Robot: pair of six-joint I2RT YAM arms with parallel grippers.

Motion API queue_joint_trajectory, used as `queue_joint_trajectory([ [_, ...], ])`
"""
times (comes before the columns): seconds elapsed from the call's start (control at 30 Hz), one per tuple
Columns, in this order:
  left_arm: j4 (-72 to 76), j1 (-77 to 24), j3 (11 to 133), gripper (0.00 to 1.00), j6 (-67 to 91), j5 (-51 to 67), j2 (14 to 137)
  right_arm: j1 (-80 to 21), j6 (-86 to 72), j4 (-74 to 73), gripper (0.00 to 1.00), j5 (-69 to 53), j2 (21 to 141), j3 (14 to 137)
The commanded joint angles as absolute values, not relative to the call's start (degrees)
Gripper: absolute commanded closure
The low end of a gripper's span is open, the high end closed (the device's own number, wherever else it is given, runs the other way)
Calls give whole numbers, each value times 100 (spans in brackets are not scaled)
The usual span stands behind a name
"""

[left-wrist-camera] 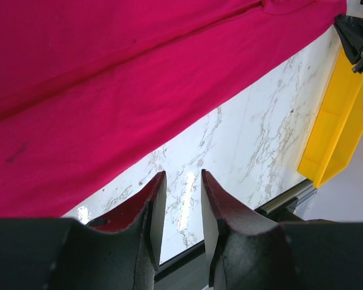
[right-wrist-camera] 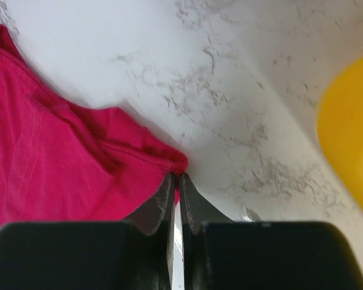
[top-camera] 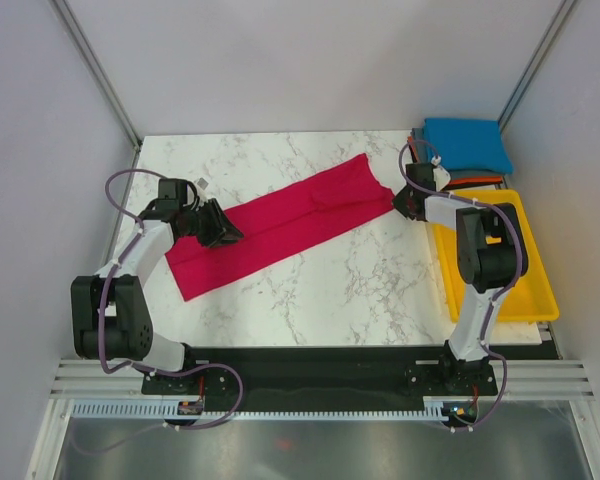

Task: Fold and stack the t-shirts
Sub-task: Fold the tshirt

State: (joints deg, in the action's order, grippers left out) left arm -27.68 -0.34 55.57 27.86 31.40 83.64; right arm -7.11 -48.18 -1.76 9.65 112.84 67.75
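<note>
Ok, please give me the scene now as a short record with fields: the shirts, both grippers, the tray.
red t-shirt: folded into a long strip, lying diagonally on the marble table
blue t-shirt: folded, at the far right corner
left gripper: open, holding nothing, at the strip's left end
right gripper: shut at the strip's right corner; grip on cloth unclear
yellow tray: right side of table

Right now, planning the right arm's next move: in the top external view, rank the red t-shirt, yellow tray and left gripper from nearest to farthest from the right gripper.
From the right gripper:
1. red t-shirt, its right corner at the jaws.
2. yellow tray, close by on the right.
3. left gripper, far off at the shirt's left end.
</note>
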Motion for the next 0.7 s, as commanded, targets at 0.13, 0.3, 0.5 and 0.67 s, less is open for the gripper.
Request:
queue_joint_trajectory([
  [0.13,-2768,-9,5967,64,2399,2725,8270,-510,-4211,-132,100,959,12172,7768],
  [0.3,-2970,-88,6073,64,2259,2453,8411,-413,-3832,-324,100,721,13068,9068],
  [0.5,-2831,-395,5591,64,2495,2916,8718,-264,-3700,-729,92,449,13500,10072],
  [0.67,-2777,-676,5441,64,2610,2602,9087,-264,-3806,-721,72,19,12737,9511],
])
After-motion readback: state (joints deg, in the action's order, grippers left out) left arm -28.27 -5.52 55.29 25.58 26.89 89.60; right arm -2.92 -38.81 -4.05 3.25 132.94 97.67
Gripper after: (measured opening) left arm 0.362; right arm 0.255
